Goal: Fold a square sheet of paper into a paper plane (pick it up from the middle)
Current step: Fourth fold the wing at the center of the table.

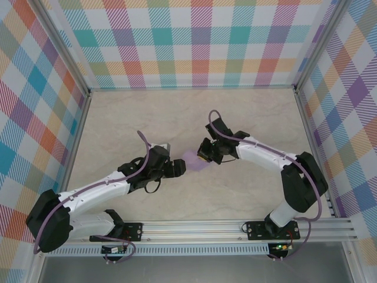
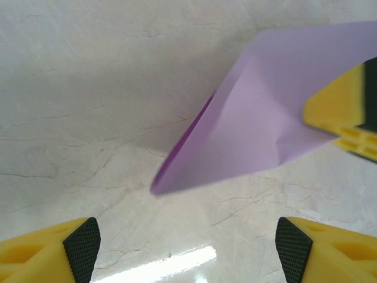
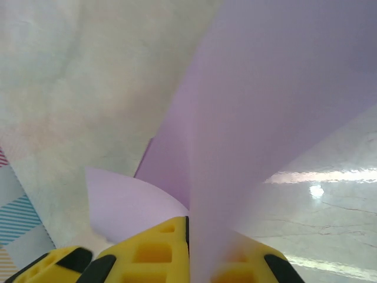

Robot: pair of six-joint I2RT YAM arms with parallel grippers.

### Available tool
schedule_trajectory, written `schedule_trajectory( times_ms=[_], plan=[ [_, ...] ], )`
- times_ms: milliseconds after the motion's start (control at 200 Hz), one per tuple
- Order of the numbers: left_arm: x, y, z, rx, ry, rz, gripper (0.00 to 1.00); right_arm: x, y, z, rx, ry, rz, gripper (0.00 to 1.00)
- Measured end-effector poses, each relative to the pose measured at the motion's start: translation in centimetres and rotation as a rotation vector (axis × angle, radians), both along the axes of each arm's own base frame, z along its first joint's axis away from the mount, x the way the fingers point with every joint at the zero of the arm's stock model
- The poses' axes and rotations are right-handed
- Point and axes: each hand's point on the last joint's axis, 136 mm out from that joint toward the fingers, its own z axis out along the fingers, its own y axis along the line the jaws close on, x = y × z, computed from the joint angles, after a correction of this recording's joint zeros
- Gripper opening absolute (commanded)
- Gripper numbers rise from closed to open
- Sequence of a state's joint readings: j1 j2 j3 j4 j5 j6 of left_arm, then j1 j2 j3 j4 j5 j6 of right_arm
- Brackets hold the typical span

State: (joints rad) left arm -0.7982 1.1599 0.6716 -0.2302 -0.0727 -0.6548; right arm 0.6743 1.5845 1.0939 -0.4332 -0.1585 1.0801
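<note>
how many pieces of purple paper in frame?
1. The folded lilac sheet is held between the two arms, pinched in the shut right gripper; the left gripper is open beside it. Another could hide behind it.

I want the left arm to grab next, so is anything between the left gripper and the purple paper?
Nothing visible does. In the left wrist view the open left gripper faces the pointed end of the purple paper directly, while the right gripper pinches its other side.
</note>
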Motion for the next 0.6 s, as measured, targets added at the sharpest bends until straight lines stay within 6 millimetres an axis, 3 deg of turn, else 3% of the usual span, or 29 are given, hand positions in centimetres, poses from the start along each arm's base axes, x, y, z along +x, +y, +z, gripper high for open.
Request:
schedule_trajectory(
  times_ms=[165, 380, 600],
  plan=[
    [0.0, 0.0, 0.2, 0.01, -0.019, -0.005, 0.84, 0.4, -0.5, 2.0, -0.01, -0.058, -0.007, 0.06],
    [0.3, 0.3, 1.0, 0.013, -0.056, 0.003, 0.9, 0.2, -0.7, 1.5, -0.024, -0.042, -0.006, 0.06],
    [0.1, 0.3, 1.2, 0.025, -0.082, -0.01, 1.0, -0.1, -0.1, -0.4, -0.03, 0.021, 0.012, 0.06]
  ],
)
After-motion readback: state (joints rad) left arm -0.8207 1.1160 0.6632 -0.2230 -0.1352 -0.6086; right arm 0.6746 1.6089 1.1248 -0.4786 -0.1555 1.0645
